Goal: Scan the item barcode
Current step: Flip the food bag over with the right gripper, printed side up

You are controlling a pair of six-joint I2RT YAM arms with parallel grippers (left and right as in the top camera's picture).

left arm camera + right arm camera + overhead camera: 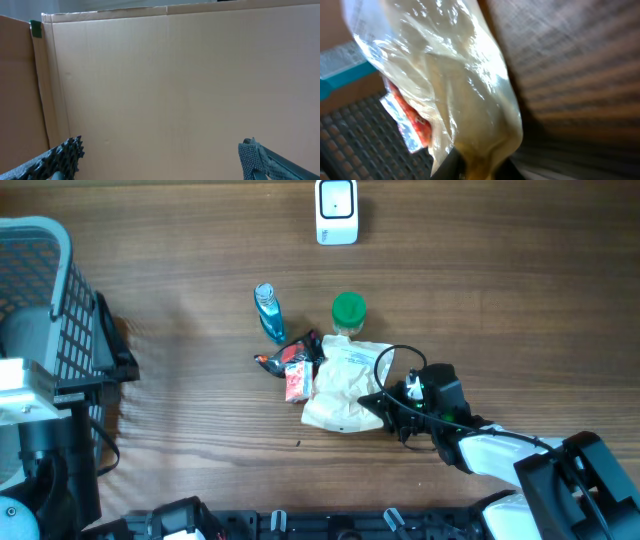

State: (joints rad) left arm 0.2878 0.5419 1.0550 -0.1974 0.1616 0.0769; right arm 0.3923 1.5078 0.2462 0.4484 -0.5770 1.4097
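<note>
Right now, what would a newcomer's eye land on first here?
The pale bag mid-table, its right edge pinched in the right gripper; it fills the right wrist view. Close by it lie a red packet, a blue bottle and a green cap. The white scanner stands alone at the far edge.

Basket (55, 310) cut off at left edge, pouch (455, 90) blurred, label unreadable
</note>
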